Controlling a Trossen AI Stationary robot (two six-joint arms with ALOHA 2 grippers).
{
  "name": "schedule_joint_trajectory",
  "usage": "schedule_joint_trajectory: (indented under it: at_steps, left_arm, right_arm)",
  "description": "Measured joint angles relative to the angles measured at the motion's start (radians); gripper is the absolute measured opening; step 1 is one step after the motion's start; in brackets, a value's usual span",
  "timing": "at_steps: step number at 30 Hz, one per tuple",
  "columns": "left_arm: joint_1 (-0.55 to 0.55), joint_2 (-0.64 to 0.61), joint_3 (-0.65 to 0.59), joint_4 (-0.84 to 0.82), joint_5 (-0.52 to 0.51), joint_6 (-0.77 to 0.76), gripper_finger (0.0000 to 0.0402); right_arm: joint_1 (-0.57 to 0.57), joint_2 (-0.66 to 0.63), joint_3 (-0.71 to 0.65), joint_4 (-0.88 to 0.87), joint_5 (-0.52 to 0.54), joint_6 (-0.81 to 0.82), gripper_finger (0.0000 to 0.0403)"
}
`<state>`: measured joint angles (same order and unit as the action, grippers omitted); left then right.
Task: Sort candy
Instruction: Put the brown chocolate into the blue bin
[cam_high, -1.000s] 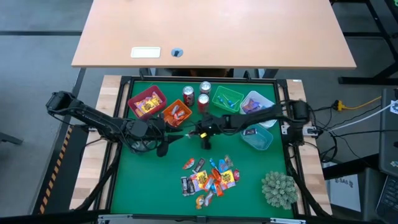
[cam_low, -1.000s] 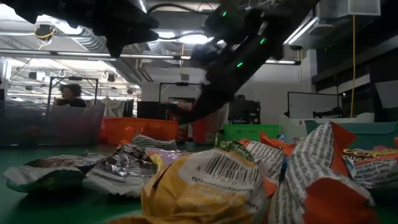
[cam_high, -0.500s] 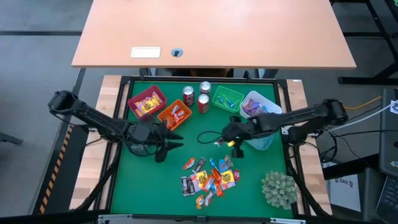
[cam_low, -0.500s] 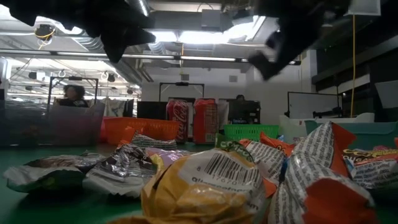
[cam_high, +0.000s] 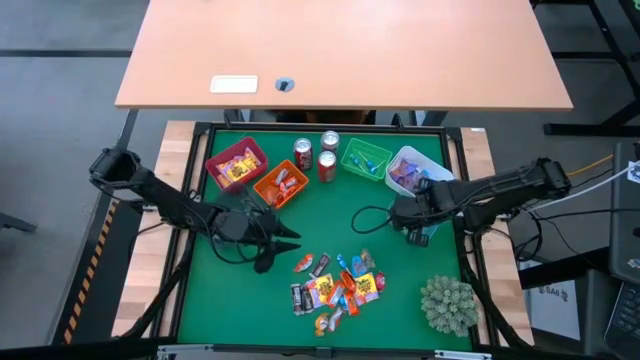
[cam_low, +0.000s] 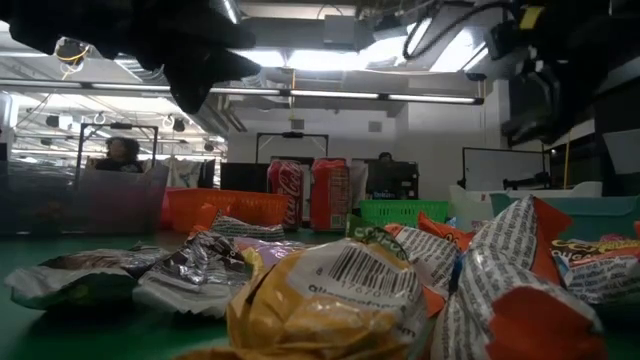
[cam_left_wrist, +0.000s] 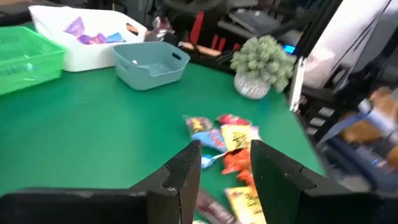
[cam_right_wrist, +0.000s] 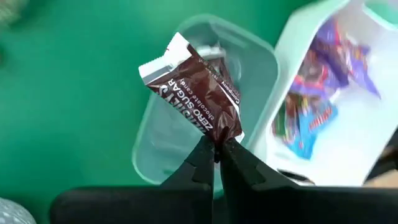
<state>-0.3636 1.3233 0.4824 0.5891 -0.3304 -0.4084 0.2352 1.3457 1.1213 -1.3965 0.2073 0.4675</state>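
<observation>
- The green table (cam_high: 240, 300) carries a row of bins along its far side: a red bin (cam_high: 237, 165), an orange bin (cam_high: 281, 183), a green basket (cam_high: 365, 159), a white bin (cam_high: 414, 170) and a pale teal bin (cam_high: 421, 225), with three red soda cans (cam_high: 315, 154) between the orange bin and the green basket.
- A spiky plant ball (cam_high: 447, 304) sits at the near right corner.
- The candy pile (cam_high: 336, 287) lies loose on the mat, near the middle front.
- The right gripper (cam_right_wrist: 216, 152) is pinched shut on a dark brown chocolate wrapper (cam_right_wrist: 198, 91), held by one end above the pale teal bin, with the white bin of purple and blue sweets just beside it.
- A second ago this gripper was near the mat's centre, by the orange bin; it has since swung right to the teal bin.
- The left gripper (cam_left_wrist: 225, 163) hangs with its fingers (cam_left_wrist: 185, 168) parted and nothing between them, just left of the candy pile; it has edged closer to the pile.
</observation>
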Motion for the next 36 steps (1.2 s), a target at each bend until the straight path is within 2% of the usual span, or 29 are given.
schedule_joint_trajectory:
  at_steps: [5, 9, 13, 17, 22, 28, 36]
  left_arm:
    - [-0.025, 0.046, 0.002, 0.065, 0.006, -0.083, 0.0128]
    - [-0.055, 0.068, 0.011, 0.065, 0.008, -0.087, 0.0128]
    - [-0.096, 0.093, 0.028, 0.065, 0.008, -0.067, 0.0128]
    - [-0.142, 0.13, 0.066, 0.064, 0.045, 0.042, 0.0128]
    - [-0.189, 0.209, 0.158, 0.053, 0.121, 0.176, 0.0128]
    - [-0.226, 0.317, 0.259, -0.034, 0.219, 0.334, 0.0128]
    - [-0.24, 0.438, 0.324, -0.144, 0.222, 0.429, 0.0128]
  right_arm:
    - [0.0, 0.0, -0.034, -0.02, -0.009, 0.0, 0.0012]
    - [0.0, 0.0, -0.064, -0.021, -0.032, -0.002, 0.0012]
    - [0.0, 0.0, -0.082, -0.021, -0.043, -0.008, 0.0012]
    - [0.0, 0.0, -0.088, -0.019, -0.043, -0.008, 0.0018]
    - [0.0, 0.0, -0.088, -0.019, -0.043, -0.008, 0.0068]
    - [0.0, 0.0, -0.088, -0.016, -0.043, -0.008, 0.0138]
    - [0.0, 0.0, -0.087, 0.015, -0.043, -0.009, 0.0167]
